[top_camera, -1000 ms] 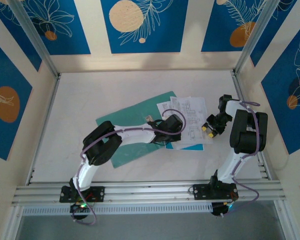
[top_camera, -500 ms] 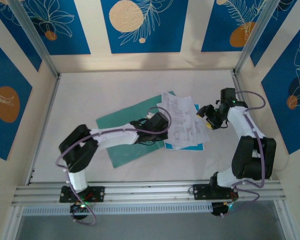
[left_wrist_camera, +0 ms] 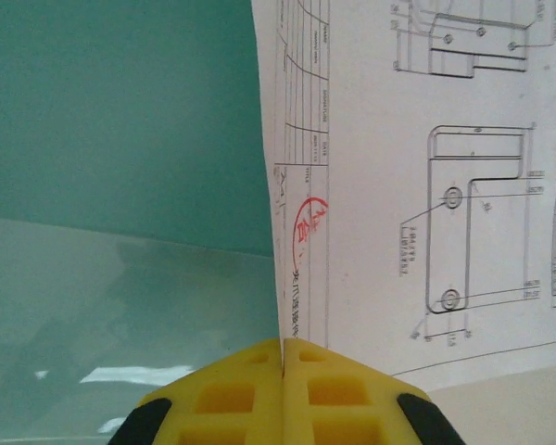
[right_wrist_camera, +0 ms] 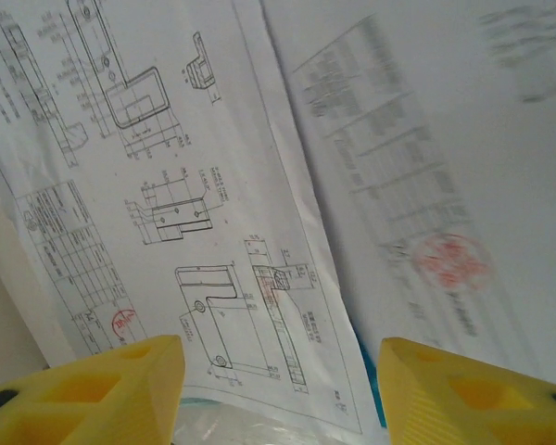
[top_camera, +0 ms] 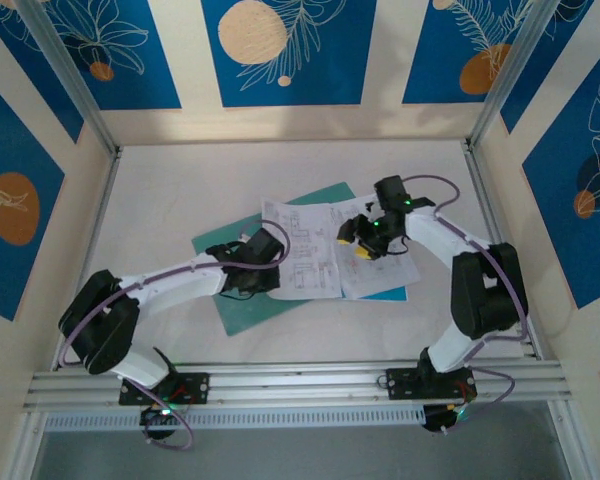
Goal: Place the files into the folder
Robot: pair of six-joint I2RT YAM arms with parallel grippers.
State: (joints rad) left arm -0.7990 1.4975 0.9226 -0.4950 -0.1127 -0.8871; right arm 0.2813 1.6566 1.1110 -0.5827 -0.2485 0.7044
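The teal folder (top_camera: pixel 220 300) lies flat at mid-table, and in the left wrist view its cover (left_wrist_camera: pixel 120 111) lies left of the paper. The files (top_camera: pixel 310 255), white sheets with drawings and text, lie spread across its right part; a light-blue edge (top_camera: pixel 385 295) shows beneath them. My left gripper (top_camera: pixel 272 264) is shut on the left edge of a drawing sheet (left_wrist_camera: pixel 426 185), which runs into the seam between the yellow pads (left_wrist_camera: pixel 283 345). My right gripper (top_camera: pixel 363 242) hovers open over the sheets (right_wrist_camera: pixel 176 213), with fingers (right_wrist_camera: pixel 102 389) partly spread and nothing between them (right_wrist_camera: pixel 283 389).
Aluminium rails (top_camera: pixel 300 380) run along the near edge by the arm bases. Metal posts and patterned walls (top_camera: pixel 480 170) close in the back and sides. Bare white tabletop (top_camera: pixel 180 190) lies to the left and behind the folder.
My left gripper has pulled a drawing sheet leftward over the folder. My right gripper has swung left from the table's right side to above the sheets.
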